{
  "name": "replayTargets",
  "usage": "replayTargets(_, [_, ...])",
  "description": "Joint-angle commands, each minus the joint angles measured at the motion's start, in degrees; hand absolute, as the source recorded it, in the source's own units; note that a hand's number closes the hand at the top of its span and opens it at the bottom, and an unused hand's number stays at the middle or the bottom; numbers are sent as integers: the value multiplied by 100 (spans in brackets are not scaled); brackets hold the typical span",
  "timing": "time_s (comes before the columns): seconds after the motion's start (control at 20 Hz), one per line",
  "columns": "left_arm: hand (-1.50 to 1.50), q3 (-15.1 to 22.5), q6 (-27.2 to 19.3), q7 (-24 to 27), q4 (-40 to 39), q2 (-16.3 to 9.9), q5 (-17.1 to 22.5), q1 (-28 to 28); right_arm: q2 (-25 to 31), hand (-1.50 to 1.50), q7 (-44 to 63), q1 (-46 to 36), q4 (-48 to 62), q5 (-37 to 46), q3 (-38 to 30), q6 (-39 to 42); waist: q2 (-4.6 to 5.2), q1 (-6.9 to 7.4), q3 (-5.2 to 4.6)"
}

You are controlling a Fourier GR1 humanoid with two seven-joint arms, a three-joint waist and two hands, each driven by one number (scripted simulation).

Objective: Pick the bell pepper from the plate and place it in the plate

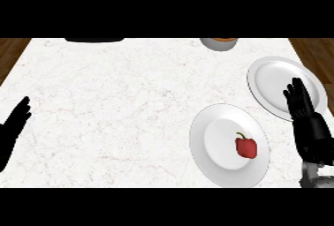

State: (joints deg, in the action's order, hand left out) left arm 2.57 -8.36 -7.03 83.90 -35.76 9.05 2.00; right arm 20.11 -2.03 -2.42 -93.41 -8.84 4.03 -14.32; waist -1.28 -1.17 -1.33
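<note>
White marble counter (117, 110); bell pepper (246, 147) on near plate (218, 132); right robot hand (301, 103) open, empty, over far plate (271, 77).

I see the red bell pepper (246, 147) lying on the near plate (215, 132), right of its centre. My right hand (306, 119) is open, fingers straight, over the near edge of the far plate (271, 77). Left hand (13, 128) rests open at the left edge of the marble counter (117, 110).

Black fingered right hand (306, 119), grey forearm (316, 178), black left hand (13, 128)
</note>
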Motion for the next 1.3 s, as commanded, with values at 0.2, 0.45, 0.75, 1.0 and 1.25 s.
replayTargets(0.2, [0, 543, -255, -306, -242, 1487, 442, 28, 947, 150, -1062, -424, -224, -1253, -1486, 1352, 139, -61, 142])
replayTargets(0.45, [0, 772, 16, -315, -65, 1929, 788, -49, 796, -150, -1891, -35, 1046, -69, -2140, -79, 165, 51, 151])
replayTargets(0.75, [0, 1073, -141, -310, -59, 2272, 498, 171, 498, -150, -3830, 852, 1352, -895, -2632, 1374, 121, 70, 138])
replayTargets(1.0, [0, 1040, -151, -346, -168, 2470, 366, 14, 1049, -150, -3070, 987, 1006, -353, -2543, 1504, 121, 91, 131])
replayTargets(1.25, [0, 778, -88, -501, -156, 2249, 514, -271, 1675, -150, -2515, 1687, 545, 881, -1670, 1636, 123, 62, 118])
